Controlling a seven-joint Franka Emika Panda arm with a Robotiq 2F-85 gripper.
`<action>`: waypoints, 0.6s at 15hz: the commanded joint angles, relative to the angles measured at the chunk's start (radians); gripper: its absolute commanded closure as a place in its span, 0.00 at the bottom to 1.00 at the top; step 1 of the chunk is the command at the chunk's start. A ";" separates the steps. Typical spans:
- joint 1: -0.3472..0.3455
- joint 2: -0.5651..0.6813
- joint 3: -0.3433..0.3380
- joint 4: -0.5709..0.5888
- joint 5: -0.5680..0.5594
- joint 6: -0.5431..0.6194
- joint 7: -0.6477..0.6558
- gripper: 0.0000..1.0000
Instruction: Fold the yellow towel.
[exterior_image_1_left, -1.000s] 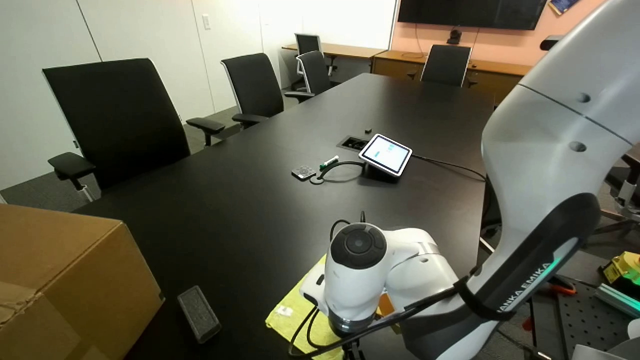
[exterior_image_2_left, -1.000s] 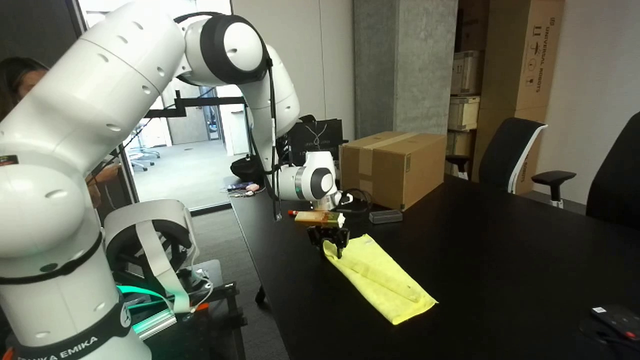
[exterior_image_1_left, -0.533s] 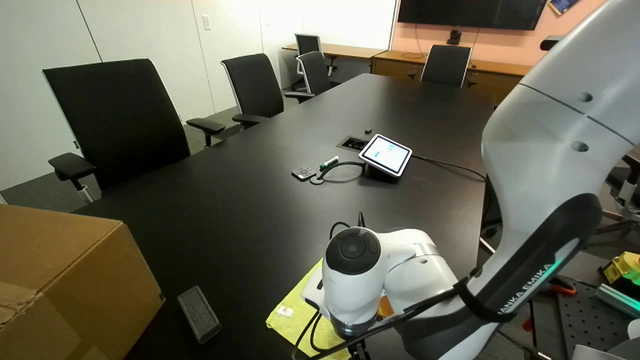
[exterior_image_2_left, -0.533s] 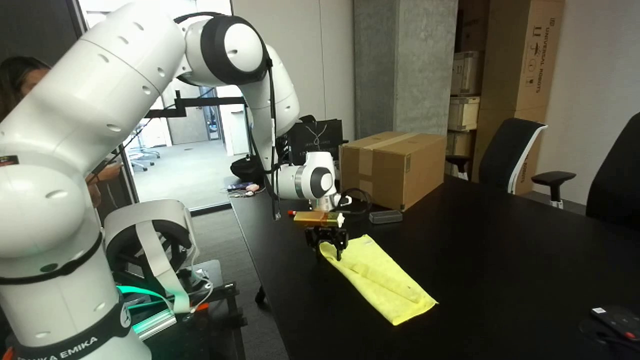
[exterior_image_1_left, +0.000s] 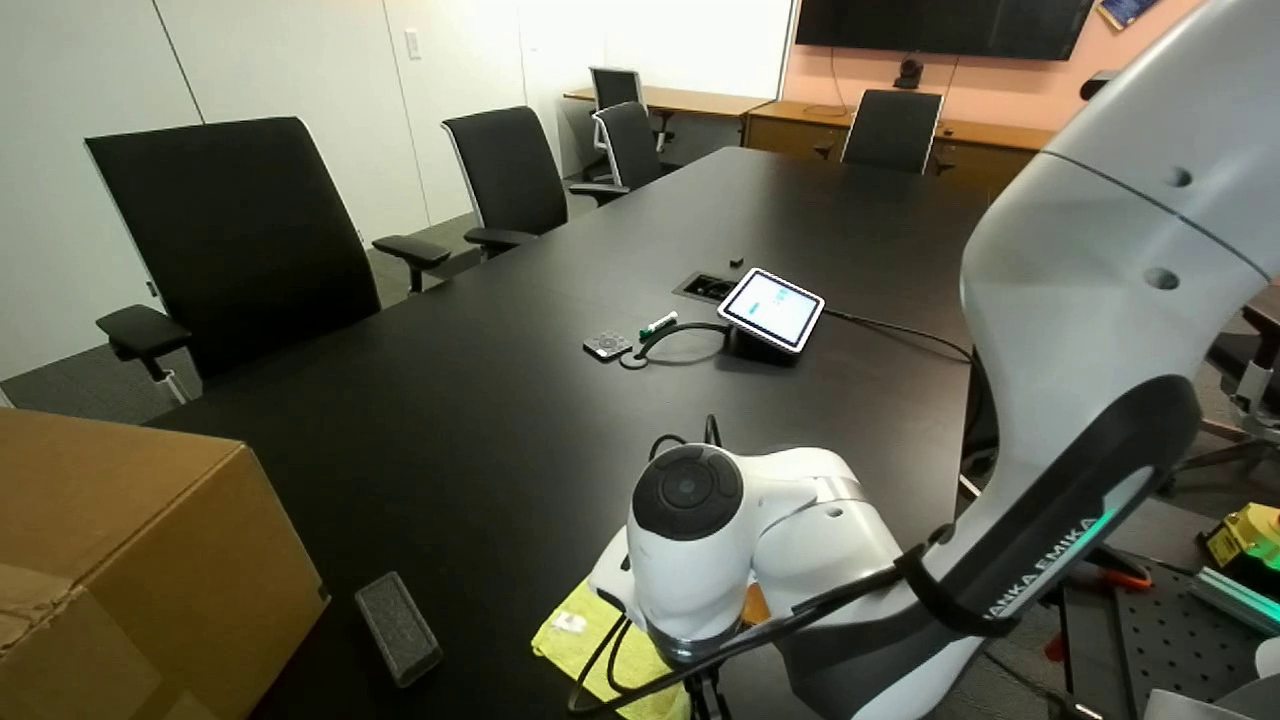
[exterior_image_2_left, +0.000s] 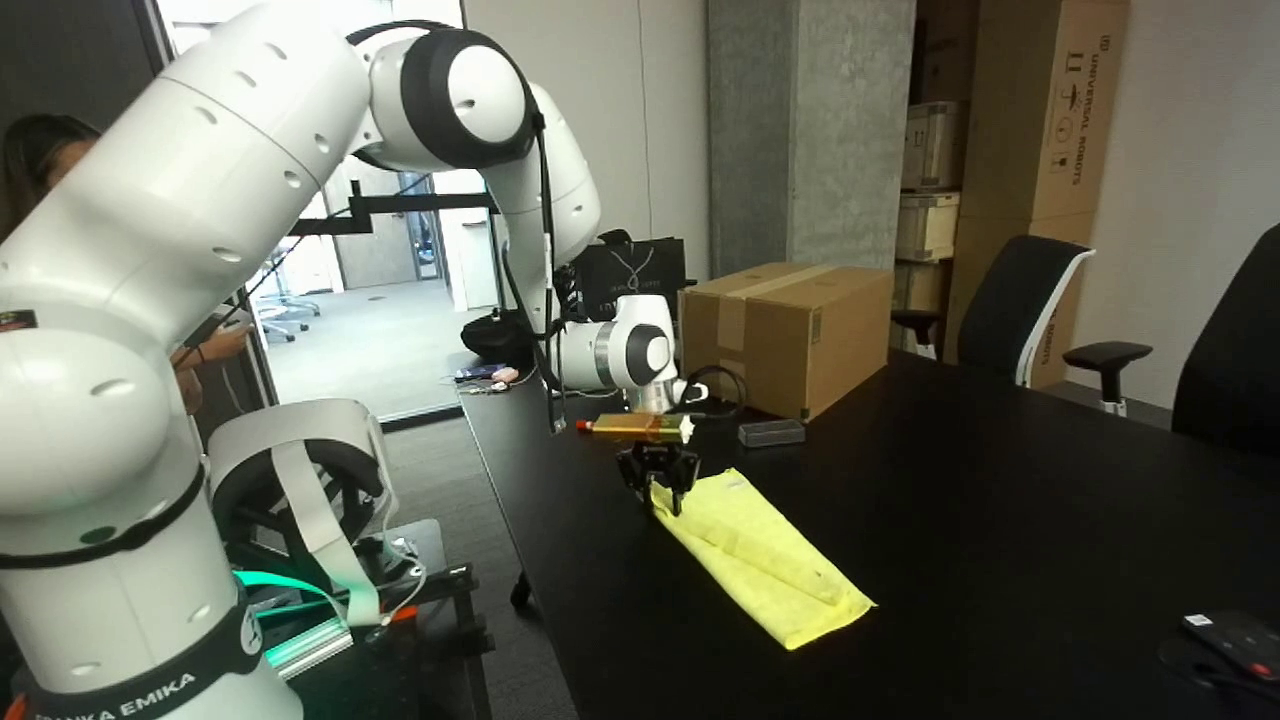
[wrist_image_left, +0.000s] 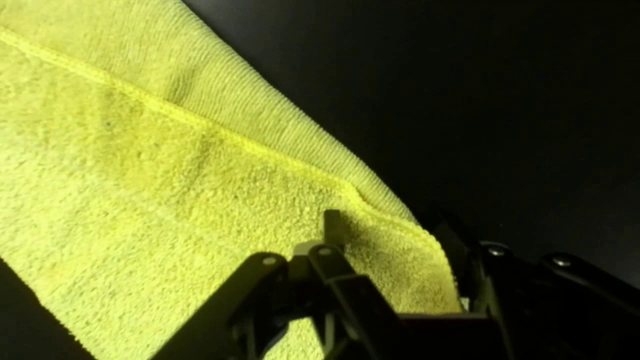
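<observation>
Exterior view: ANKA EMIKA can be read at lower left on the white arm (exterior_image_2_left: 250, 170), UNIVERSAL ROBOTS at upper right on the tall brown cardboard carton (exterior_image_2_left: 1045, 190). Since half a second ago, the black two-fingered tool (exterior_image_2_left: 662, 507) has risen slightly, its fingers nearer together but still spread, a corner of the lime-yellow cloth towel (exterior_image_2_left: 760, 560) between them. Folded lengthwise, the towel slants across the black counter (exterior_image_2_left: 950, 500) at lower centre; the wrist view shows its stitched hem (wrist_image_left: 270, 153)
</observation>
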 joint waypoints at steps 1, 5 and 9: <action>-0.010 -0.003 0.008 0.032 -0.019 -0.034 -0.003 0.49; -0.007 -0.005 0.006 0.040 -0.022 -0.044 0.001 0.49; -0.014 -0.011 0.019 0.037 -0.017 -0.084 -0.018 0.43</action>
